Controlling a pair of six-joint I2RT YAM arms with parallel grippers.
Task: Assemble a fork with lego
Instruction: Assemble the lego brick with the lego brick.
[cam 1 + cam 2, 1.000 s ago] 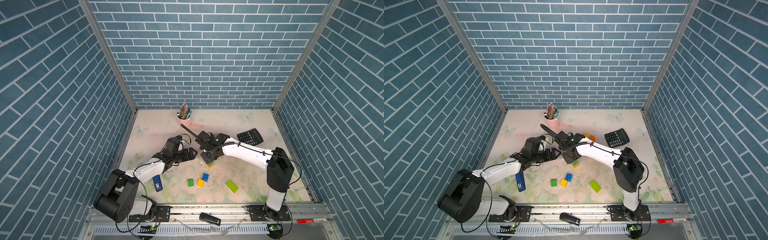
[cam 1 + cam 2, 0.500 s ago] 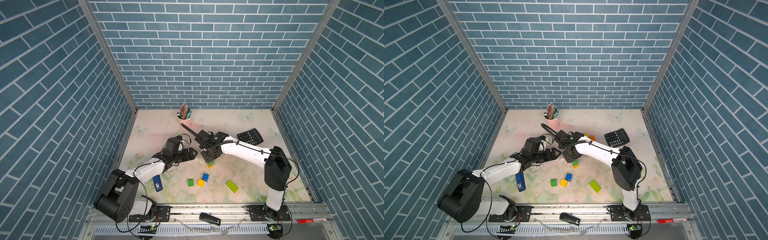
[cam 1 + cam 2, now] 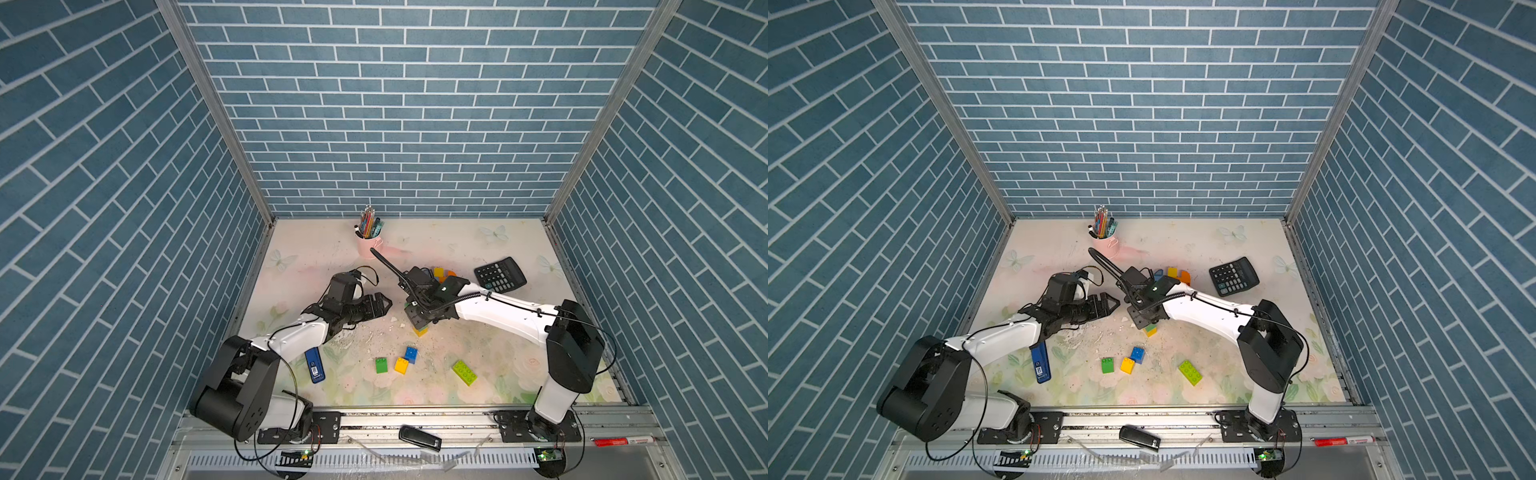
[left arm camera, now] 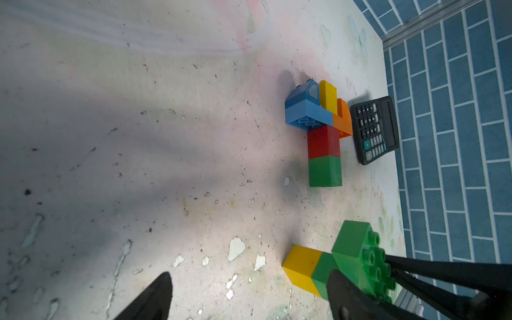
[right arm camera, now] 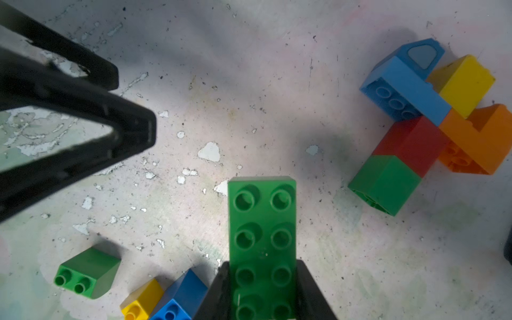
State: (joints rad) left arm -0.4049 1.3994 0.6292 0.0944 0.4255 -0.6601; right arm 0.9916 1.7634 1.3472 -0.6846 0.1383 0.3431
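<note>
Tabletop (image 3: pixel 436 245) floral, chipped, speckled, blue brick-pattern walls (image 3: pixel 395 104) around

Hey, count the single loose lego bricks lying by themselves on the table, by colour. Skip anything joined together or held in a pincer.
green brick: 1
yellow brick: 1
blue brick: 1
lime brick: 1
Total: 4

Calculator (image 4: pixel 374 130), at 2 o'clock from the middle of the table (image 3: pixel 519 361): key legends 0, 00, 1, 4, 7 and a plus sign read clearly in the left wrist view (some other keys too blurred). White label on blue stick (image 3: pixel 315 365), at 8 o'clock: illegible.
</note>
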